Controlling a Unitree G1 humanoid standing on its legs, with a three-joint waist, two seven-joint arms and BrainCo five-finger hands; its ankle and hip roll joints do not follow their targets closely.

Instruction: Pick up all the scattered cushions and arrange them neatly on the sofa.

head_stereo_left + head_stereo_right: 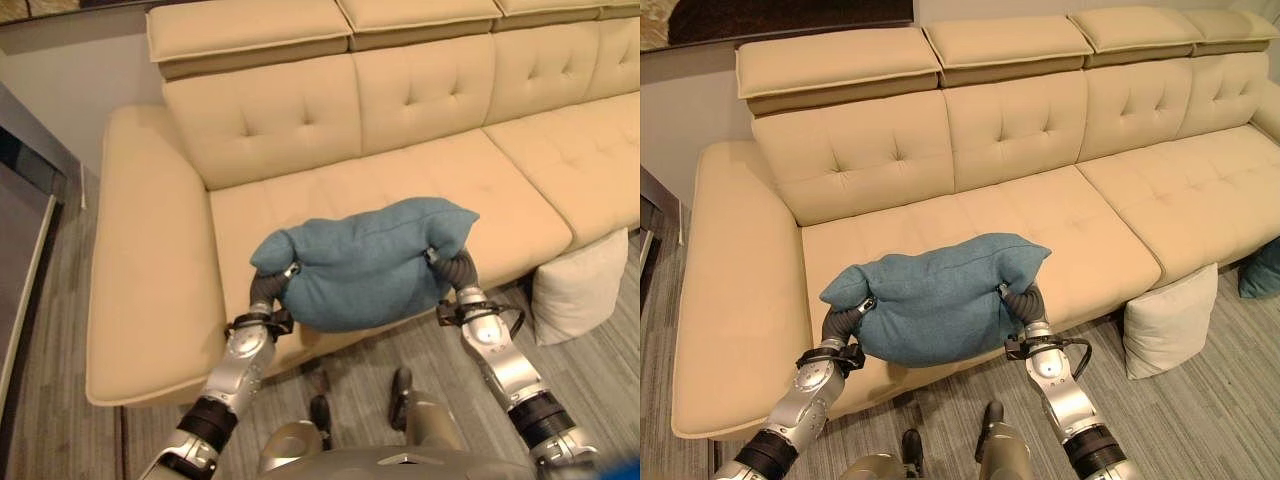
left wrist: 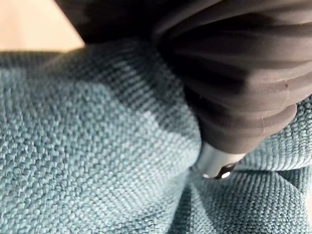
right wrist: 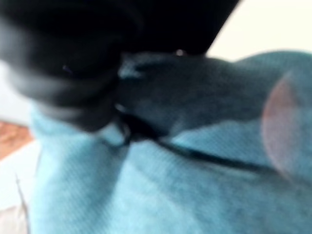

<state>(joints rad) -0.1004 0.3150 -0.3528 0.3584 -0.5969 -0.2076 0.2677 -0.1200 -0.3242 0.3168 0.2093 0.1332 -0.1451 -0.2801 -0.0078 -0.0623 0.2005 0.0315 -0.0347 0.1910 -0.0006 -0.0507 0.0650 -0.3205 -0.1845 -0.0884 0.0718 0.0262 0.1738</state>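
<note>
— Nearest the robot, what is being held?

— Between both arms, a blue cushion (image 1: 935, 295) hangs in the air in front of the sofa's front edge, its ends bunched into peaks where the hands go in.

— And the left hand (image 1: 266, 289)?

— Its dark ribbed cover is pressed into the cushion's left end. From the left wrist view a bit of silver shows past the cover, but the fingers are buried in the cloth, so I cannot tell whether they are curled or straight.

— Right hand (image 1: 1021, 300)?

— Same story at the cushion's right end: the cover is against the fabric, the fingers hidden. I cannot tell how they stand.

— Anything else on the floor?

— On the grey wood-look floor (image 1: 1200, 420), to the robot's right, a cream cushion (image 1: 1169, 321) stands leaning against the sofa's front. Further right, at the view's edge, part of a dark teal cushion (image 1: 1262, 270) shows by the sofa.

— And beyond?

— Behind the held cushion, the beige sofa (image 1: 990, 140), tufted, with a wide left armrest and raised headrests along the wall.
</note>
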